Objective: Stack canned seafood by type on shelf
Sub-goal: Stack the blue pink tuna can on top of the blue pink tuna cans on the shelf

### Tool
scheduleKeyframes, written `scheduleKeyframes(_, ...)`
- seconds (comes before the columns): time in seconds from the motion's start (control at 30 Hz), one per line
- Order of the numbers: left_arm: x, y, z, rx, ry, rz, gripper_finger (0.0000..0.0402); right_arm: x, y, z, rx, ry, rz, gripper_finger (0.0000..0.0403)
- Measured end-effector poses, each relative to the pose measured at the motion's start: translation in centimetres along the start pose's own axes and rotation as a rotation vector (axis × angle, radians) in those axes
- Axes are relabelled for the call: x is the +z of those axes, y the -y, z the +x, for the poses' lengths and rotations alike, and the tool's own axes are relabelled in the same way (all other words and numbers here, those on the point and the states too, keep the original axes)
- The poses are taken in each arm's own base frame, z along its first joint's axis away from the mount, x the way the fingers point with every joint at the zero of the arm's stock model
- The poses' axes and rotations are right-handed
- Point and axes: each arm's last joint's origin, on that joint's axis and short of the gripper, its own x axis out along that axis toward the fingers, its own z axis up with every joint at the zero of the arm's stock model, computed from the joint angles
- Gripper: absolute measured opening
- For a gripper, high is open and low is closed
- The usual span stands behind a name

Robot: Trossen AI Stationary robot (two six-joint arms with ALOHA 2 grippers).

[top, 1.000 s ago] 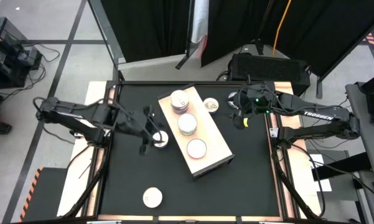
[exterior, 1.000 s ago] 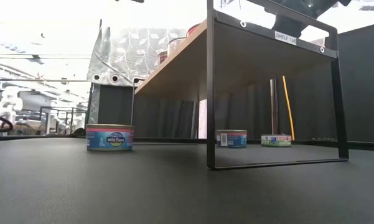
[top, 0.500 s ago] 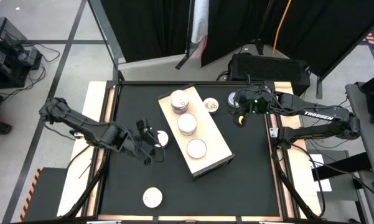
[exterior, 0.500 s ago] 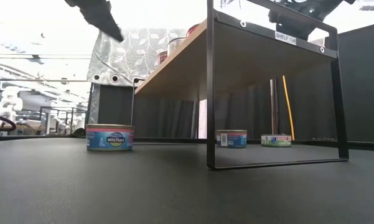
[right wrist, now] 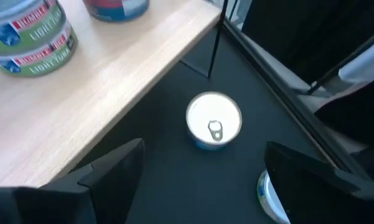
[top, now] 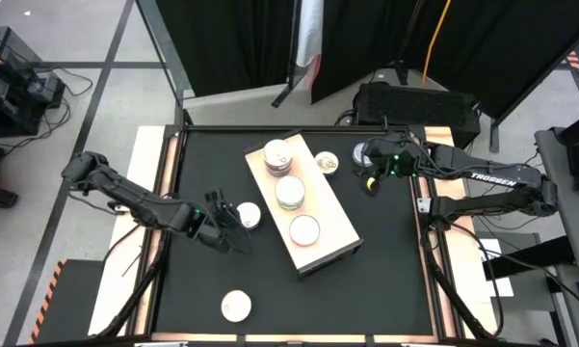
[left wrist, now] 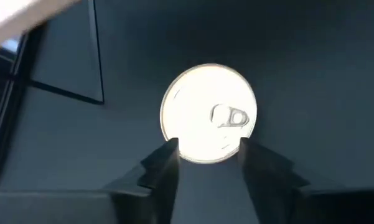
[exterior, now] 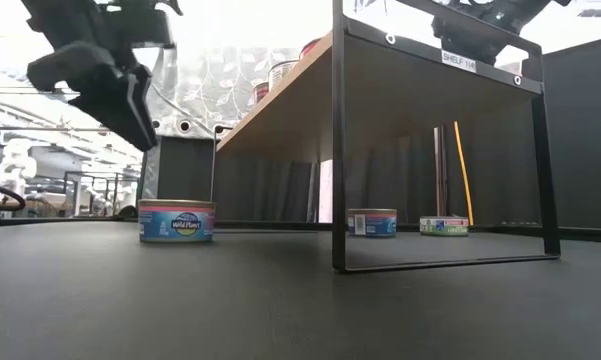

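Note:
My left gripper [left wrist: 208,151] is open and hangs above a silver-topped tin [left wrist: 208,112] that stands on the black table beside the shelf's left long side [top: 248,216]. In the low view it hovers [exterior: 105,85] well above that tin [exterior: 177,220], its fingers up and to the left of the tin. The light-wood shelf [top: 320,217] carries a stack of tins [top: 278,154] and two more tins [top: 289,193] [top: 303,229]. My right gripper [top: 370,180] is open and waits off the shelf's far right corner, above a blue-sided tin [right wrist: 213,121].
The shelf is a board on a black metal frame [exterior: 338,150] with free room beneath it. Loose tins stand near the table's near edge [top: 235,306], beside the shelf's far end [top: 327,162] and near my right gripper [right wrist: 269,194]. Green-labelled tins [right wrist: 26,38] are stacked on the board.
My left gripper has moved away from the shelf toward the table's near edge and come down, so that it now shows in the low view above the tin beside the shelf. The tins have stayed where they were.

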Motion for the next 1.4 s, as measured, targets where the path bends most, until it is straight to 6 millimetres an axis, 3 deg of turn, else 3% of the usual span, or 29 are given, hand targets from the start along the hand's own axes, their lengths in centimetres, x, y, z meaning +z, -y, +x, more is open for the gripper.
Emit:
scheduleKeyframes(0.47,0.8,-0.8,1.0,-0.13,-0.036,-0.082,0.0007,1.4,-0.2,-0.1,0.015,0.142,-0.039,0.0325)
scheduleKeyframes(1.4,-0.3,-2.6,3.0,-0.197,-0.176,-0.21,0.0008,1.3,-0.2,-0.1,0.018,0.129,-0.065,0.0325)
